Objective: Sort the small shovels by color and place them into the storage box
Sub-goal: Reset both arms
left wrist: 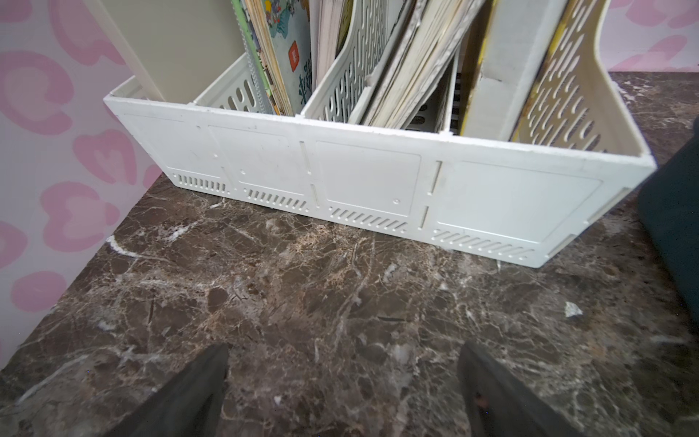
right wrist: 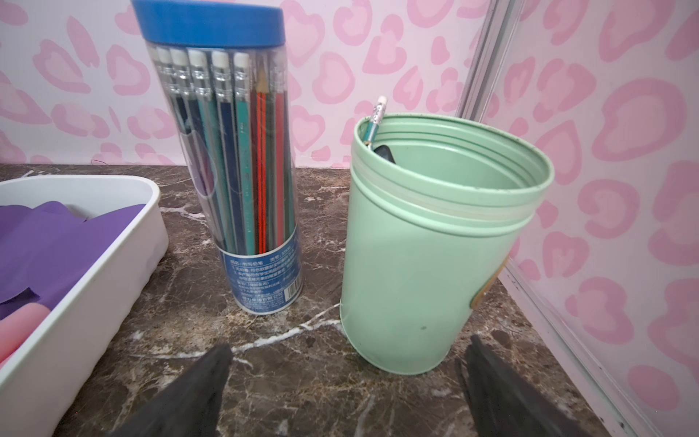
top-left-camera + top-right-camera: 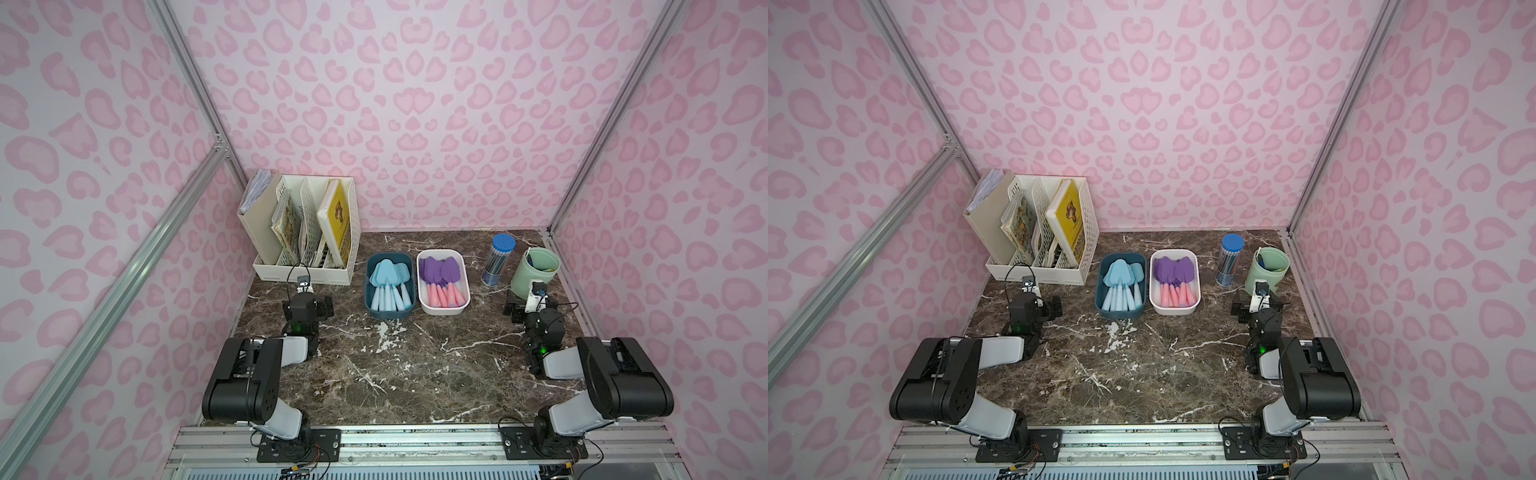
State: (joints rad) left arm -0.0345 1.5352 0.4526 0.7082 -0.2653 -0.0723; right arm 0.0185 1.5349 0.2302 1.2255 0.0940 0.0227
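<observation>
The blue shovels [image 3: 386, 274] are laid nearer the left gripper [image 1: 342, 352], the purple shovels [image 3: 434, 268] nearer the right gripper [image 2: 348, 352], handles pointed back at the arms; both grippers are spread wide and empty.

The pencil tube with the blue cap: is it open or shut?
Shut: the blue cap sits on top of the upright pencil tube.

Light blue shovels [image 3: 384, 274], dark teal box [image 3: 388, 316]; purple-pink shovels [image 3: 436, 270], white box [image 3: 444, 309].
</observation>
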